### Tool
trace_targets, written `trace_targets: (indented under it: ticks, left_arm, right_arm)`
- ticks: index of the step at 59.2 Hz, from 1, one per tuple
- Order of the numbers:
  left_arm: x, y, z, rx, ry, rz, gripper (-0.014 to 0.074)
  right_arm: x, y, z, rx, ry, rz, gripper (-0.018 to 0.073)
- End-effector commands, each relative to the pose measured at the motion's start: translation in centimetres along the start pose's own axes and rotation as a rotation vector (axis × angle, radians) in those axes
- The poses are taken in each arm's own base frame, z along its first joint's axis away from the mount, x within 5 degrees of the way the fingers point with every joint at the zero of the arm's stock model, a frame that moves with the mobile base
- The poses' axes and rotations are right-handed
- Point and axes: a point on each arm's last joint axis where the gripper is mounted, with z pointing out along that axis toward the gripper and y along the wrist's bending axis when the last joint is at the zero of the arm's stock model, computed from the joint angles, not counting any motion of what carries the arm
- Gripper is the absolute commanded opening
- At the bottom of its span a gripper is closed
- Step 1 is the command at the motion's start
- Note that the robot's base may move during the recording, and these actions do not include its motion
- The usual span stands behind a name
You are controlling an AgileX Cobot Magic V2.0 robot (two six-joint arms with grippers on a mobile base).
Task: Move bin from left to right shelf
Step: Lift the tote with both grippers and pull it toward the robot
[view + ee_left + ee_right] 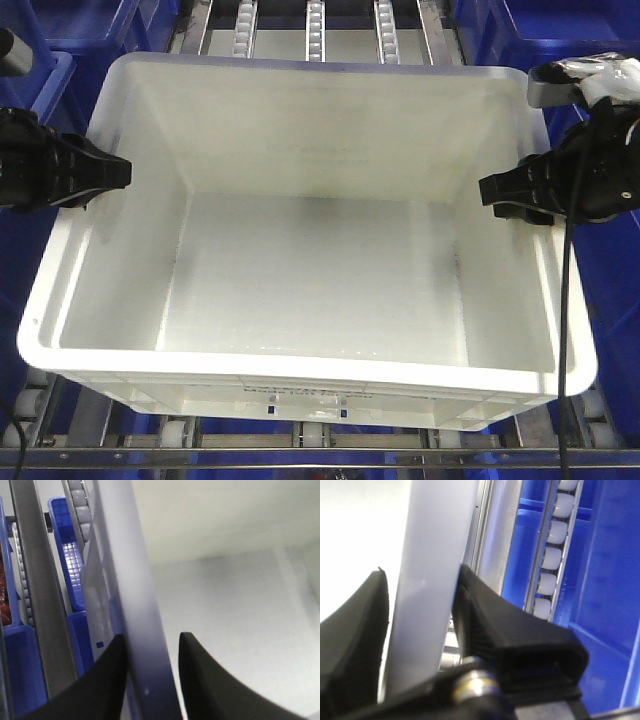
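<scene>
The white bin (300, 365) is held empty above a grey roller rack (315, 25); I cannot tell whether this is the right shelf. My left gripper (125, 172) is at the bin's left rim. In the left wrist view the left gripper (151, 636) straddles the rim (135, 605): both fingers press against it. My right gripper (487, 192) is at the right rim. In the right wrist view the right gripper (421, 570) is closed around the rim (430, 580), its ribbed outer finger (475, 610) pressed against it.
Dark blue crates (560, 25) stand behind and beside the rack, and more lie below it (75, 570). A grey front rail (300, 458) runs under the bin's near edge. A black cable (566, 300) hangs from the right arm over the bin's right rim.
</scene>
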Motion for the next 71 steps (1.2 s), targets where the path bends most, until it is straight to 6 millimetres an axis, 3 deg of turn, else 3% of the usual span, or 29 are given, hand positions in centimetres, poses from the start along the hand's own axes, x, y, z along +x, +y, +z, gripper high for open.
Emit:
trace_targets:
  ticks: [1, 28, 71]
  left_arm:
    - [-1.6, -1.6, -2.2, 0.064, -0.105, -0.002, -0.0007]
    - [-1.5, -2.7, -5.3, 0.083, -0.162, 0.028, -0.0006]
    - [-1.0, -3.0, -5.3, 0.122, -0.107, 0.017, -0.0006]
  right_arm:
    - [-1.6, 1.0, -3.1, -0.058, -0.2, 0.003, -0.0004]
    - [-1.0, 1.6, -6.5, -0.082, -0.298, 0.003, -0.0004]
    - [-0.3, 1.8, -8.5, -0.091, -0.326, -0.003, -0.0004]
